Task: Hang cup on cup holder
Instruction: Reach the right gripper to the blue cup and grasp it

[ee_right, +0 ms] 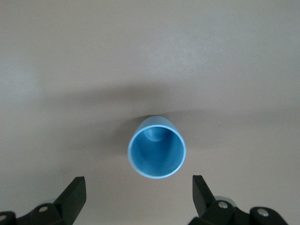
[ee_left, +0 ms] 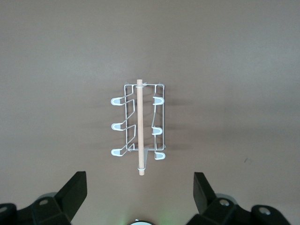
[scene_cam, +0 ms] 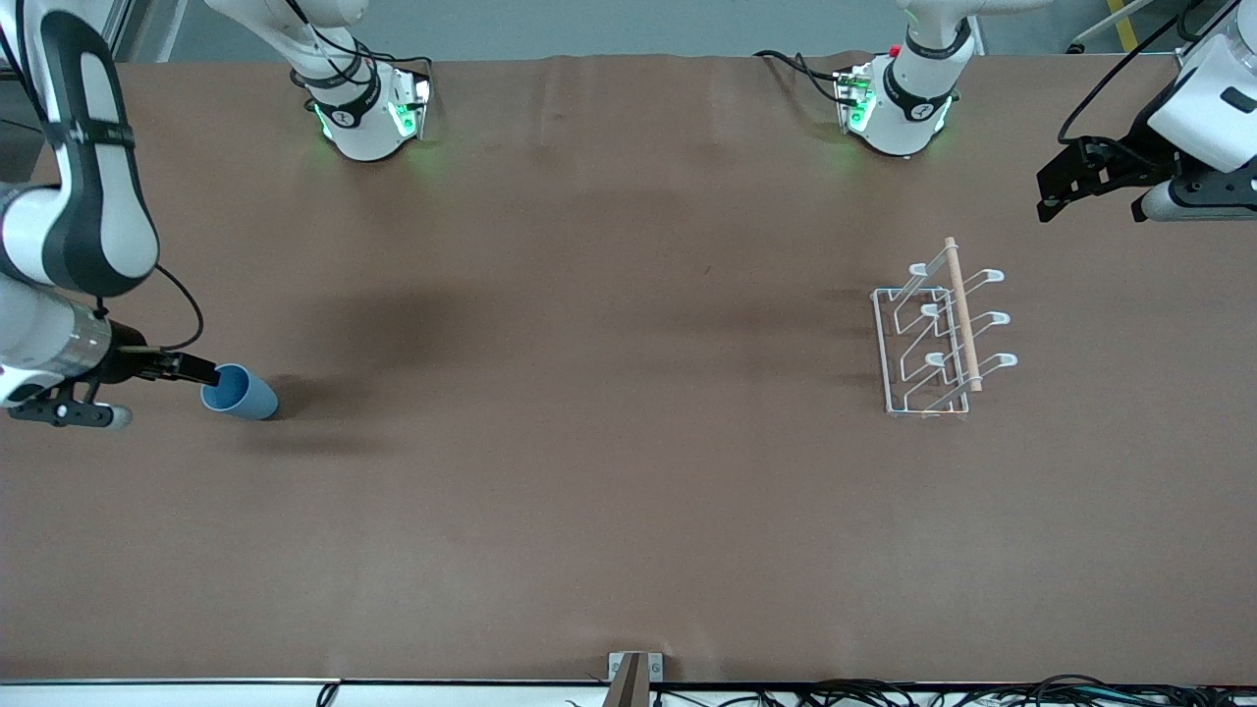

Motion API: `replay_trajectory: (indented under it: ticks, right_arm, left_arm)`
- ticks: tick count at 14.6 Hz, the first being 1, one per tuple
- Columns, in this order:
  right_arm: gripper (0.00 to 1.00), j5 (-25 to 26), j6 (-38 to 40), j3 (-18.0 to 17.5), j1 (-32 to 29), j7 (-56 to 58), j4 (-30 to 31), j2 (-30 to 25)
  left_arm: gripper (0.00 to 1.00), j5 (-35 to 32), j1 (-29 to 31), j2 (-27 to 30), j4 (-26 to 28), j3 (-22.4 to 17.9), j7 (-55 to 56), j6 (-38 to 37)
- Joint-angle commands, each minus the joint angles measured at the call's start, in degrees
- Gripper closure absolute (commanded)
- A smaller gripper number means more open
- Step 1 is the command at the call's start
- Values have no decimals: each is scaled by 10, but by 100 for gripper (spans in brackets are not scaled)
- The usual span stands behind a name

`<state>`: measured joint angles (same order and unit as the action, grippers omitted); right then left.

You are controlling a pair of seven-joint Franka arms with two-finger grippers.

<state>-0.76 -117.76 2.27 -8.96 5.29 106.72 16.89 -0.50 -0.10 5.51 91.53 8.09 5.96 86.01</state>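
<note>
Nothing hung yet. Light-blue cup stands upright at the right arm's end, ungrasped; right gripper is positioned over it, jaws wide. Left gripper waits over the wire cup holder, jaws wide, empty. Grasp, transfer and hanging remain.

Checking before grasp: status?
Both grippers open: right gripper above cup, left gripper above cup holder. Cup upright, unheld. Nothing obstructing.

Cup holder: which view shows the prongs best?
The left wrist view: the cup holder sits centred from above, all six looped prongs and the wooden rod distinct. The front view shows it smaller and oblique. The right wrist view shows only the cup.
</note>
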Motion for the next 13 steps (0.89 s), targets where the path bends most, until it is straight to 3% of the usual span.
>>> replay_trajectory:
  ticks: [1, 9, 10, 11, 12, 13]
  right_arm:
    - [0, 3, -12, -7, -26, 27, -1, 23]
    - [3, 2, -63, -7, -49, 69, 2, 103]
    - [10, 1, -75, -8, -54, 75, 3, 111]
    - [33, 1, -75, -8, -54, 84, 2, 113]
    - [68, 0, -75, -8, -54, 85, 2, 113]
    - [85, -3, -75, -8, -54, 85, 1, 113]
  left_arm:
    - [0, 5, 2, -6, -14, 2, -7, -5]
    - [0, 5, -1, -7, -14, 2, -7, -5]
    - [0, 5, -1, -7, -14, 2, -7, -4]
    - [0, 6, 0, -7, -14, 2, -7, -4]
    - [0, 6, 0, -7, -14, 2, -7, -4]
    - [0, 6, 1, -7, -14, 2, -7, -4]
